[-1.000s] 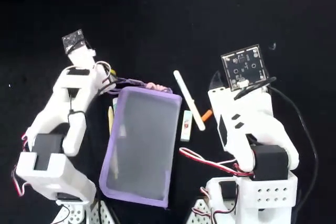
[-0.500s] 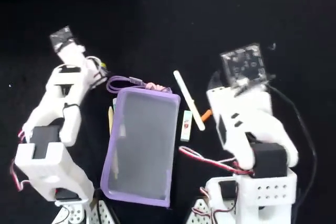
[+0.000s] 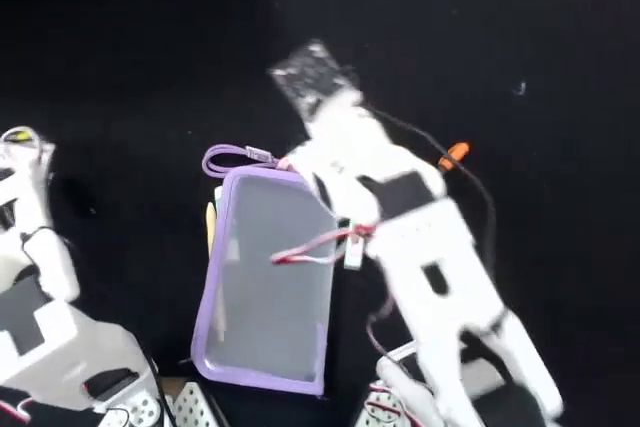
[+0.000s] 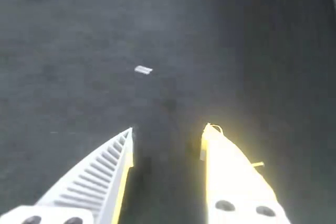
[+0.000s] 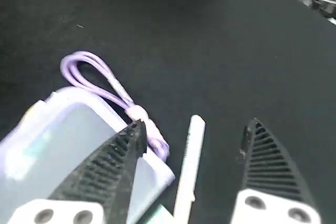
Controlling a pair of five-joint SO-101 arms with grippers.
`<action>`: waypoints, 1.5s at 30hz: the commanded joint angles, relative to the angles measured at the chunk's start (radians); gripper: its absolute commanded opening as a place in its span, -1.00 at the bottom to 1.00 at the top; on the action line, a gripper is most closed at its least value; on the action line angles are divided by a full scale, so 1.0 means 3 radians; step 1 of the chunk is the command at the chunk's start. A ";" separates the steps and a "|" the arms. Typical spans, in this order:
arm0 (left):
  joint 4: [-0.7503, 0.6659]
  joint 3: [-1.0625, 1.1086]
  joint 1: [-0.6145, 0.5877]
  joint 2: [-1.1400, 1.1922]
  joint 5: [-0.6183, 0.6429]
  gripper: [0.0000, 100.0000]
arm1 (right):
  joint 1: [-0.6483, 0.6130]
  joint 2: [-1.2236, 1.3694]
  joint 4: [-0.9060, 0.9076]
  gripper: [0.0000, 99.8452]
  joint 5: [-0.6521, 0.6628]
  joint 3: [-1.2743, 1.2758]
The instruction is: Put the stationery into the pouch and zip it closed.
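over the pouch's top corner, the right gripper (image 5: 196, 128) hangs with its black ribbed jaws spread wide, gripping nothing. under the gap a white pen (image 5: 188, 167), slim and straight, lies on the black table (image 5: 236, 35). just beside the pen is the pouch (image 5: 63, 129), a flat rectangular case with a lavender border and a frosted, see-through face. at that corner a pink bead (image 5: 137, 113) joins it to a lavender wrist strap (image 5: 86, 69), which lies in a loop on the table.

seen from above, the right arm (image 3: 400, 207) stretches at a slant over the pouch's upper right corner. the pouch lies flat near the middle of the table, its long sides running away from the arm bases with a slight tilt, its strap end farthest from them. whether its zip is open i cannot tell. a yellow pencil (image 3: 211, 225) lies just beside its left edge, and a small white block (image 3: 352, 255) peeks out at its right edge under the arm. an orange piece (image 3: 453, 154) sits right of the arm, well apart from the pouch.

the left gripper (image 4: 168, 132) has its jaws wide too, white and yellow, holding nothing above the tabletop near a white speck (image 4: 143, 70). the left arm (image 3: 30, 237) sits at the table's left edge, well apart from the pouch.
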 commanded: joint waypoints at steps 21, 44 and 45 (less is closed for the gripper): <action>0.0281 -0.0928 -0.0335 0.1013 0.0353 -0.58 | -0.0547 0.3931 0.0363 -0.41 0.0010 -0.3680; 0.0302 -0.0908 -0.0335 0.0987 0.0353 -0.58 | -0.0706 0.5112 0.2378 -0.41 0.0394 -0.5997; 0.0302 -0.0908 -0.0335 0.0987 0.0353 -0.58 | -0.0701 0.5143 0.2394 -0.41 0.0394 -0.6033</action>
